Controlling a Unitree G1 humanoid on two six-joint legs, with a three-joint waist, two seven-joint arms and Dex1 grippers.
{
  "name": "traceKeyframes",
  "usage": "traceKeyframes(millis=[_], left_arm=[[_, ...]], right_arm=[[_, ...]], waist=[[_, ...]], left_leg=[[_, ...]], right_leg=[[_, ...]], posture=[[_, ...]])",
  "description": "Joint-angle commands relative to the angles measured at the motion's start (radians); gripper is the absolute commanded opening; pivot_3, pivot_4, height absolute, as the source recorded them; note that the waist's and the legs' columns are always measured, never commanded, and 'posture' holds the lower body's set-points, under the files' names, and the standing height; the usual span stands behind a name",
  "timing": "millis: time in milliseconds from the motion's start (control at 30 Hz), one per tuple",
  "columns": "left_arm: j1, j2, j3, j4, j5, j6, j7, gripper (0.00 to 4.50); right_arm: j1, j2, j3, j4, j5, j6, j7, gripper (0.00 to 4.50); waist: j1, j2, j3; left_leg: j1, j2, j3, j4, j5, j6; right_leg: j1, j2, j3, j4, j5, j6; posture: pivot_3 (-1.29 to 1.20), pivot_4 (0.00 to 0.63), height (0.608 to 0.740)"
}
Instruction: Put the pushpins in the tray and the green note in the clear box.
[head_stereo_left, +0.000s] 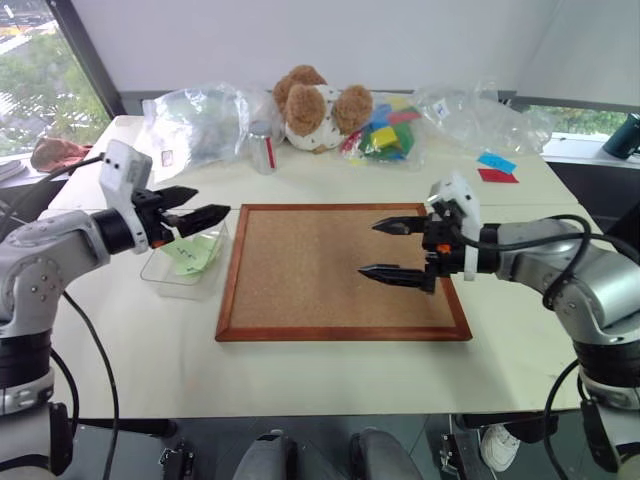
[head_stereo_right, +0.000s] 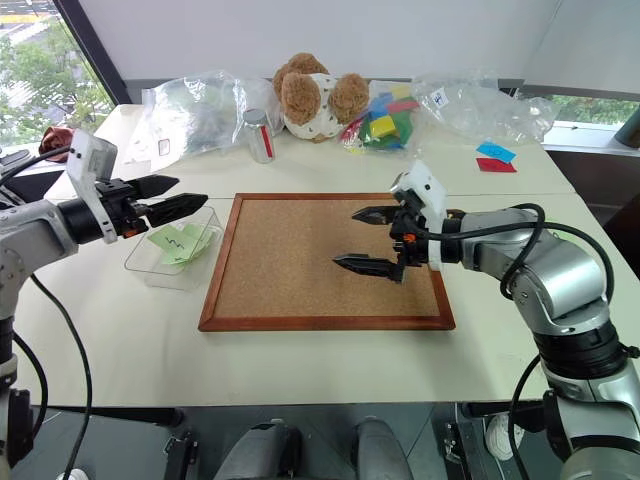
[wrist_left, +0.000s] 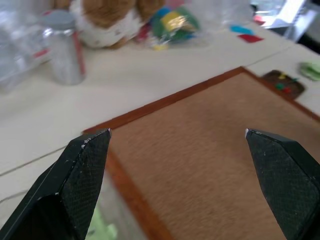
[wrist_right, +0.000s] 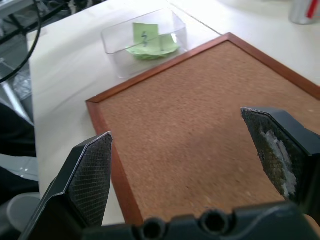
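Note (head_stereo_right: 180, 243) lies in the box (head_stereo_right: 150, 268); pins (wrist_left: 285, 86) sit in the tray (wrist_left: 284, 83); both grippers (head_stereo_right: 165, 198) (head_stereo_right: 366, 240) spread, empty; note looks light, floppy, best pinched by an edge.

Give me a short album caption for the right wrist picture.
Open right gripper hovering over the bare corkboard, with the green note already lying in the clear box beyond.
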Motion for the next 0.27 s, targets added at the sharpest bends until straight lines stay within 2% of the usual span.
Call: traceKeyframes(millis=[33,267], left_arm=[[0.037,-0.022,-0.039,-0.135,-0.030,-0.030,-0.054,4.42],[0.159,-0.016,-0.118,-0.232,0.029,-0.087,-0.114,4.42]], right_arm=[[0.040,-0.033,-0.070,-0.037,0.009,0.009,-0.017,4.50],[0.123,-0.051,-0.128,-0.095,0.035,0.039,-0.051,4.50]], waist=[[0.001,0.000,0.000],[-0.003,0.000,0.000]], left_leg=[[0.000,0.000,0.000,0.000,0.000,0.000],[0.001,0.000,0.000,0.000,0.000,0.000]], right_leg=[[0.000,0.000,0.000,0.000,0.000,0.000],[0.000,0.000,0.000,0.003,0.000,0.000]], posture=[[0.00,0.150,0.740],[0.00,0.150,0.740]])
